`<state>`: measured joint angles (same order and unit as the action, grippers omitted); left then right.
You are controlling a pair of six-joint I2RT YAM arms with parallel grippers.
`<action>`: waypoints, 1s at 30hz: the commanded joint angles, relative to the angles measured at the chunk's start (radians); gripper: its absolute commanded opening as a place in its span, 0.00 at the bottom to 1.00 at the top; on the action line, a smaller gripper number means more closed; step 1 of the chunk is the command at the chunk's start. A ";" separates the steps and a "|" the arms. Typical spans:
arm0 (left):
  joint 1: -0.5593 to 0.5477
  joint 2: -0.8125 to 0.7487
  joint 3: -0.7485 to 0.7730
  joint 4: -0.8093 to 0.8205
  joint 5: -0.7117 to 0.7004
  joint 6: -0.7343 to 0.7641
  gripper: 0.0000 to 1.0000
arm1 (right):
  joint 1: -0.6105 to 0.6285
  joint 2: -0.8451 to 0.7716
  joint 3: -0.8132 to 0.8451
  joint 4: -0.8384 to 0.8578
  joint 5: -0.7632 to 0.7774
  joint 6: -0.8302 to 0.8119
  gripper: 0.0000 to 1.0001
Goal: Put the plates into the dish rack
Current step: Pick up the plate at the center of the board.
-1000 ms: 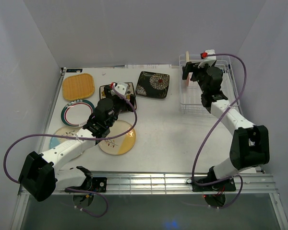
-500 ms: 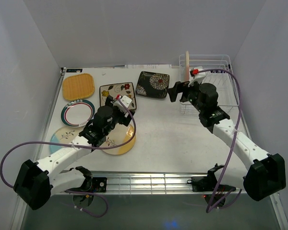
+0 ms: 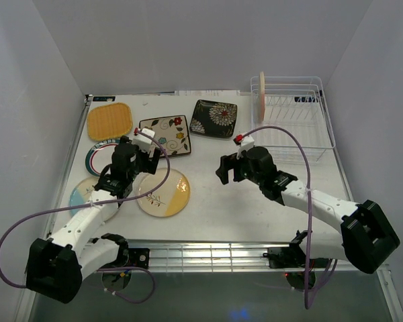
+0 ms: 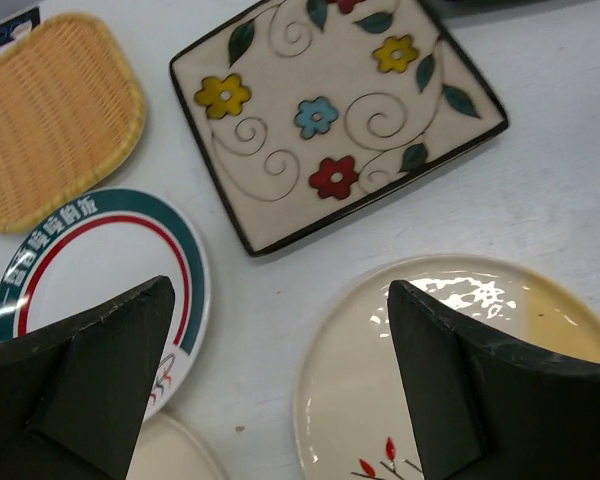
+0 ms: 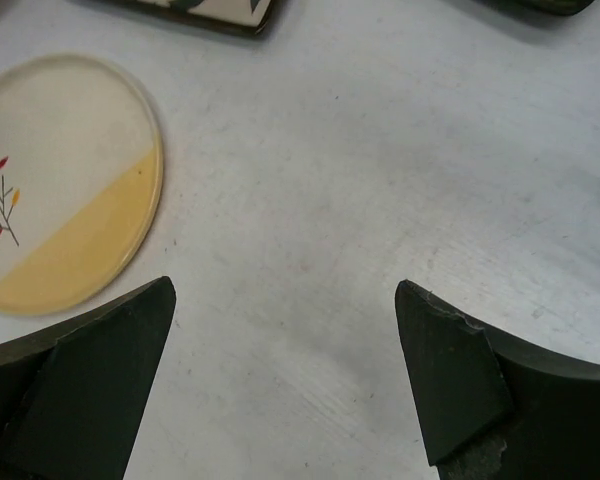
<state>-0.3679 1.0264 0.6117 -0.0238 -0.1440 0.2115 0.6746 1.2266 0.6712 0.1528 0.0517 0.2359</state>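
Blue plate (image 3: 76, 196): near left, flat on the tabletop (image 3: 208, 208), largely hidden under the left arm.
Yellow plate (image 3: 166, 193): just right of it, flat, untouched.
Right gripper (image 3: 223, 169): released and empty; it has swung back from the rack to mid-tabletop, facing the yellow plate.
Left gripper (image 3: 148, 146): released, empty, drawn back nearer; hovers between green-rimmed plate (image 3: 97, 159) and cream plate (image 3: 168, 129).
Far row: orange plate (image 3: 109, 121) and black plate (image 3: 213, 119), both flat.
Rack (image 3: 302, 131): far right.
Pink plate (image 3: 262, 97): now stands on edge at the rack's left end, let go; one loaded, six left. Its slot cannot be made out.
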 commanded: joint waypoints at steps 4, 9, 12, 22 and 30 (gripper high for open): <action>0.119 0.032 0.086 -0.186 0.194 0.003 0.98 | 0.094 -0.009 -0.050 0.102 0.034 0.036 0.95; 0.211 0.096 0.105 -0.286 0.352 0.035 0.95 | 0.140 -0.041 -0.102 0.129 0.056 0.049 0.95; 0.222 0.139 0.117 -0.340 0.405 0.057 0.93 | 0.155 -0.073 -0.145 0.154 0.065 0.065 0.95; 0.228 0.279 0.123 -0.366 0.417 0.083 0.77 | 0.203 -0.171 -0.213 0.163 0.102 0.086 0.94; 0.241 0.343 0.125 -0.312 0.363 0.092 0.75 | 0.226 -0.161 -0.219 0.172 0.117 0.088 0.94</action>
<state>-0.1375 1.3655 0.7010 -0.3645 0.2249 0.2852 0.8909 1.0683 0.4599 0.2729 0.1425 0.3115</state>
